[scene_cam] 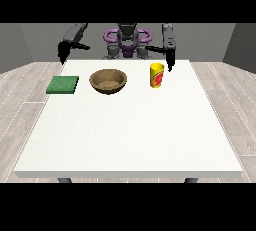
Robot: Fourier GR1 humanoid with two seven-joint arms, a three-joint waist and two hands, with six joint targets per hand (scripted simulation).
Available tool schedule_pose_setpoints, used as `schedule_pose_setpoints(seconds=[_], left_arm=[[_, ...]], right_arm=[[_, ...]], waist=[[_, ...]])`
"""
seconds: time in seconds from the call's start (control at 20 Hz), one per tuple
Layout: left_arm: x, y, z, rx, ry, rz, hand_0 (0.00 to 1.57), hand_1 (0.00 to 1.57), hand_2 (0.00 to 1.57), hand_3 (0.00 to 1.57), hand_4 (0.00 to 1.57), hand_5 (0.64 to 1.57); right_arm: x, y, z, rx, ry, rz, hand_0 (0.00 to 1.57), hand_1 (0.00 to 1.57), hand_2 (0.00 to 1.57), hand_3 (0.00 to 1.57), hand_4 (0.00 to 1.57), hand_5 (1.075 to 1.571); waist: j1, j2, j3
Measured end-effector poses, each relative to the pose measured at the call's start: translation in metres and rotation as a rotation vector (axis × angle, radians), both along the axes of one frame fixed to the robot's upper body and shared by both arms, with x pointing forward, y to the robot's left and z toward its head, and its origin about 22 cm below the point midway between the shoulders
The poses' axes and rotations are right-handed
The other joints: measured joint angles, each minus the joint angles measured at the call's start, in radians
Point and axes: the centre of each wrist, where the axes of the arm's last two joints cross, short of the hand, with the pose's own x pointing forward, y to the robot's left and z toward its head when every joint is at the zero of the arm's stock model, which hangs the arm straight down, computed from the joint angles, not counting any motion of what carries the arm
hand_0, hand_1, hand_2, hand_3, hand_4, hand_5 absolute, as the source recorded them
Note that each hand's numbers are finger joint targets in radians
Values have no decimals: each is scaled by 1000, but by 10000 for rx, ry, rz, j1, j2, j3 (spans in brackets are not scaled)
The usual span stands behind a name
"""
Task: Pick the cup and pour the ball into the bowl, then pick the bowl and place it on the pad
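The white table (125, 135) carries 3 things in a row along its far side, all within the robot's reach. The wooden bowl (108, 81) sits in the middle, between the green pad (63, 84) and the yellow cup (157, 75), which suits pouring, then shifting. The hand at the view's right (170, 61) hangs just beside the cup; the hand at the view's left (62, 52) hangs off the table's corner. Neither hand's finger state can be told, and the ball is hidden.

You see the yellow cup (157, 75) with a red mark standing upright right of centre in the frame's upper half. The brown wooden bowl (108, 81) sits upright near centre, and the flat green pad (63, 84) lies at upper left.
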Motion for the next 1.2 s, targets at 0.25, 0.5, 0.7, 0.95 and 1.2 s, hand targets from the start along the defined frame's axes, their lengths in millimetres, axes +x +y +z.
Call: schedule_pose_setpoints(seconds=[0.25, 0.5, 0.7, 0.95, 1.2], left_arm=[[7, 1, -23, -112, 63, 119, 0, 0, 0, 0, 0, 1271], [7, 0, -47, -95, -199, 203, 0, 0, 0, 0, 0, 1229], [17, 0, -51, -221, -185, 397, 1240, 1240, 1571, 1571, 474, 1442], [19, 15, -50, 2151, -466, 1804, 1312, 1312, 1571, 1571, 833, 1511], [36, 8, -38, 2959, -1251, 2798, 1351, 1351, 1571, 1571, 881, 1502]], right_arm=[[3, -16, -3, 182, 36, -60, 0, 0, 0, 0, 0, 1559], [4, -28, -5, 160, -253, -8, 0, 0, 0, 0, 0, 1558], [7, -35, -3, 153, -315, 55, 0, 0, 0, 0, 0, 1561], [11, -38, 3, 182, -601, 318, 0, 0, 0, 0, 0, 1556], [17, -58, 27, 97, -1044, 430, 0, 0, 0, 0, 0, 1556]], waist=[[-71, 78, 2], [-158, 444, -1], [-260, 487, 1], [-683, 777, 7], [-1083, 1218, 44]])
